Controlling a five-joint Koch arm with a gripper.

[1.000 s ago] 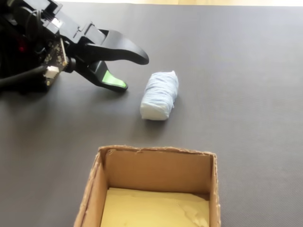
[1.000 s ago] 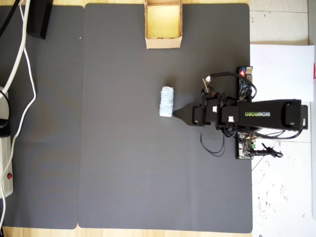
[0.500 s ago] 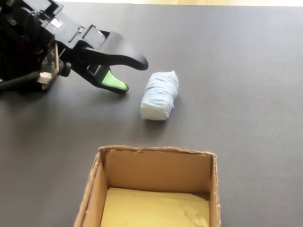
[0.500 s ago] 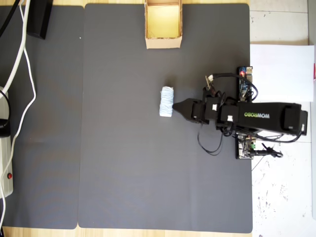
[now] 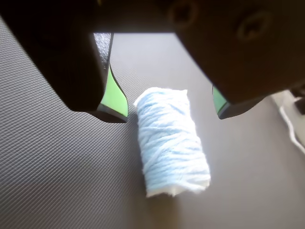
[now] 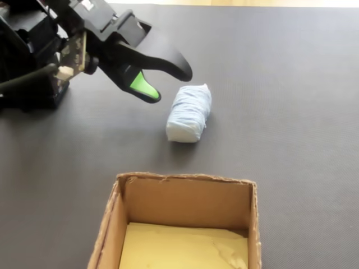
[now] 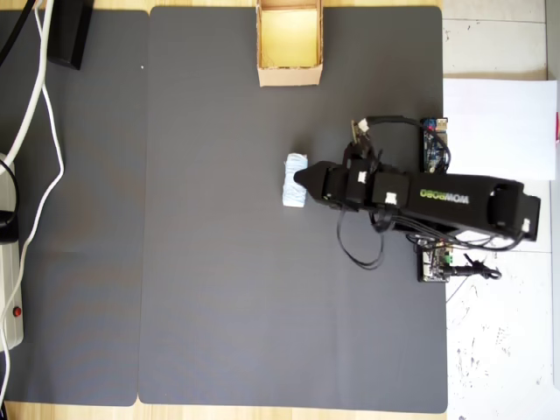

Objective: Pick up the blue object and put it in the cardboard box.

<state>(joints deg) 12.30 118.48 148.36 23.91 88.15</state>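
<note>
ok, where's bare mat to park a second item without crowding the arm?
Bare mat spans everything from the blue roll out to the white cables at the overhead view's left, and below the roll. Also the strip between the roll and the cardboard box. Crowded: right of the roll, where the open gripper and arm sit.

A dark grey mat (image 7: 219, 262) covered most of the bench (image 7: 499, 350) in the overhead view, joined at a seam to a second mat (image 7: 79, 262) on the view's left. White cables (image 7: 48, 131) ran over that left mat, past a black block (image 7: 70, 35) at the top edge. A white sheet of paper (image 7: 499, 127) lay on the bare, speckled bench surface at the right, beside a small circuit board (image 7: 435, 144).
</note>
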